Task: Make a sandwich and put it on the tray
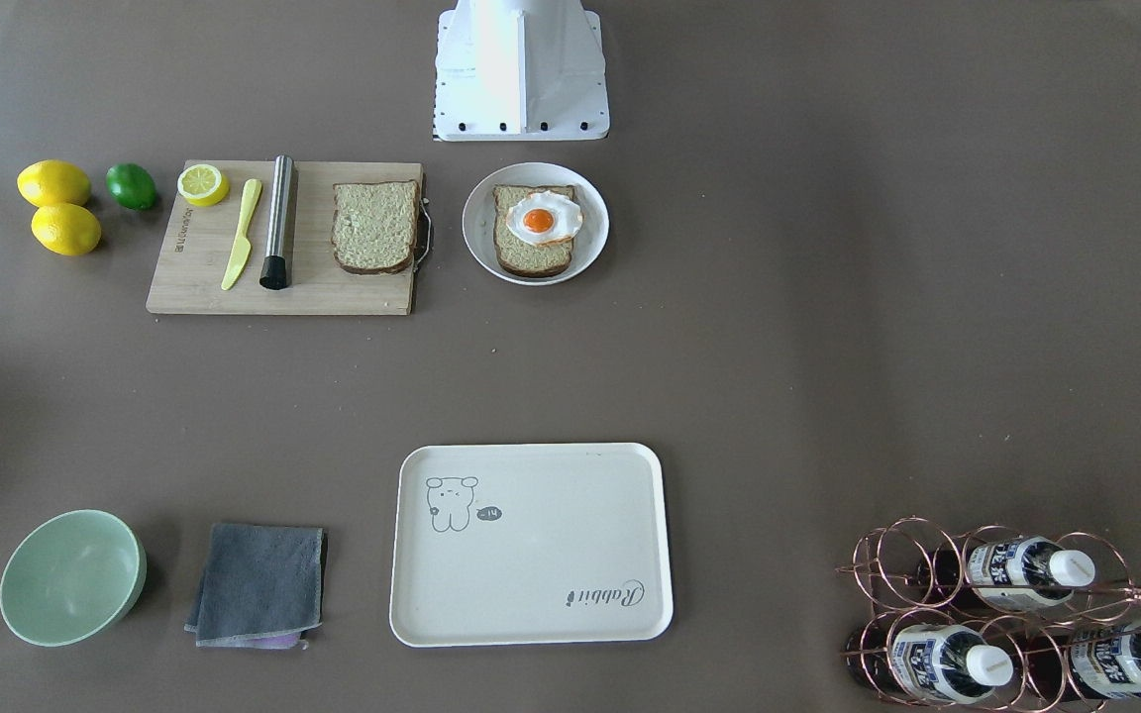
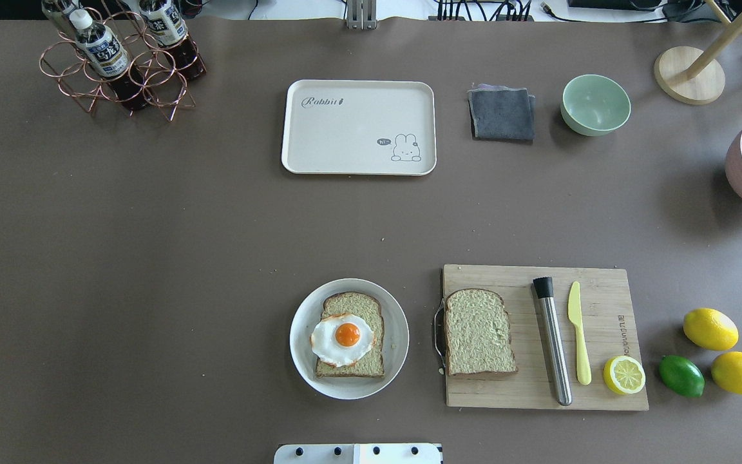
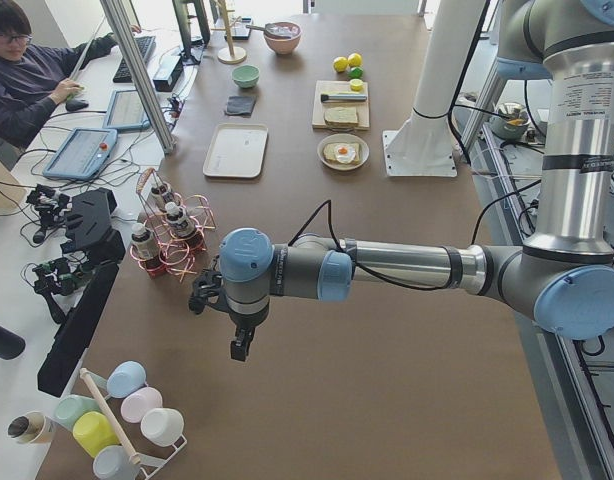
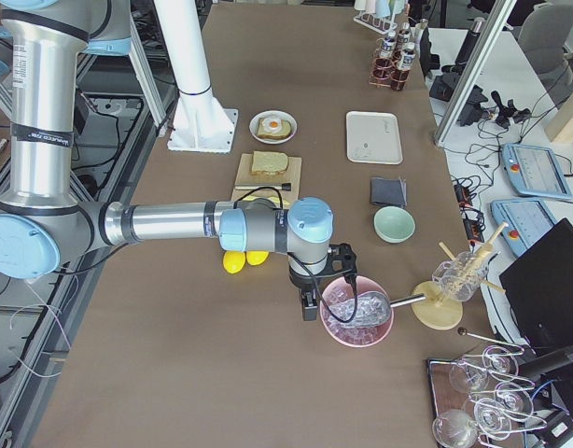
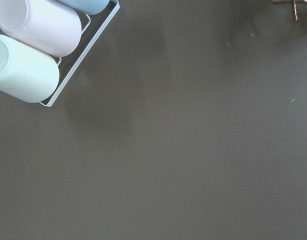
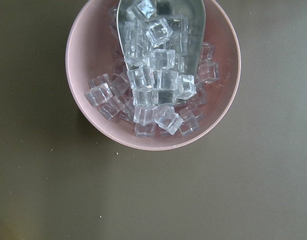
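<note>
One bread slice (image 2: 359, 303) lies on a small round white plate (image 2: 300, 351) with the fried egg (image 2: 342, 338) on top. The second bread slice (image 2: 479, 332) lies on the wooden cutting board (image 2: 603, 393). The cream tray (image 2: 345, 138) sits bare at the far side of the table. Both arms are far from these things. My left gripper (image 3: 241, 348) hangs over bare table near the cup rack (image 3: 117, 410). My right gripper (image 4: 310, 308) hovers beside the pink bowl of ice (image 4: 357, 317). I cannot tell whether either gripper is open or shut.
On the board lie a steel cylinder (image 2: 552, 341), a yellow knife (image 2: 579, 335) and a lemon half (image 2: 624, 375). Two lemons (image 2: 710, 328) and a lime (image 2: 681, 376) lie beside it. A grey cloth (image 2: 502, 114), green bowl (image 2: 595, 104) and bottle rack (image 2: 120, 61) line the far edge.
</note>
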{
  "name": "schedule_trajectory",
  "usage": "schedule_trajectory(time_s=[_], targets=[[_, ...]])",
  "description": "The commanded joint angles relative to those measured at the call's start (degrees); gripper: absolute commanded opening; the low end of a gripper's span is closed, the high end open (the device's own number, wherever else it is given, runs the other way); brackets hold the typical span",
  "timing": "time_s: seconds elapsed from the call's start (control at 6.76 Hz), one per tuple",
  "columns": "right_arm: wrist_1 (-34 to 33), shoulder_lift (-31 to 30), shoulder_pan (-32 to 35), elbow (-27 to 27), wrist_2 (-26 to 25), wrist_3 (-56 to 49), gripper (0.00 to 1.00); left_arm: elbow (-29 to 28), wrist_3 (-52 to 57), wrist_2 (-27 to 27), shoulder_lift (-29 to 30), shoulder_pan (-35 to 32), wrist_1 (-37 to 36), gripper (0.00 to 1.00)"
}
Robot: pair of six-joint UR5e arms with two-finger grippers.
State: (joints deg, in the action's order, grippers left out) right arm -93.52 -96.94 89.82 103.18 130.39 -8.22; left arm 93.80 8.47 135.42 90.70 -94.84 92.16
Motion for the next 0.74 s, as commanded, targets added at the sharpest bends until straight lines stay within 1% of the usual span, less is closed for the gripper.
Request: schedule_trajectory(time_s=[0.0, 0.15, 0.3, 0.44, 0.59], targets=[[0.26, 1.22, -0.09, 4.45, 1.34, 0.39, 1.0, -0.11, -1.52, 2.9, 3.06, 0.0, 0.21, 0.98], [0.26, 1.48, -1.74, 6.75, 2.4, 0.65, 1.0, 0.33, -1.35, 4.23, 5.95, 0.52, 0.38, 0.98], [0.26, 4.44, -4.11, 7.12, 6.15, 4.57, 1.0, 0.33, -1.79, 4.33, 5.8, 1.83, 3.95, 0.98], [2.35, 4.65, -6.57, 8.43, 8.71, 12.18, 1.0, 0.24, -1.88, 4.24, 5.45, 3.07, 5.21, 0.99], [9.51, 4.13, -9.81, 8.44, 10.48, 23.13, 1.0, 0.15, -1.88, 4.33, 5.45, 3.51, 5.22, 0.99]])
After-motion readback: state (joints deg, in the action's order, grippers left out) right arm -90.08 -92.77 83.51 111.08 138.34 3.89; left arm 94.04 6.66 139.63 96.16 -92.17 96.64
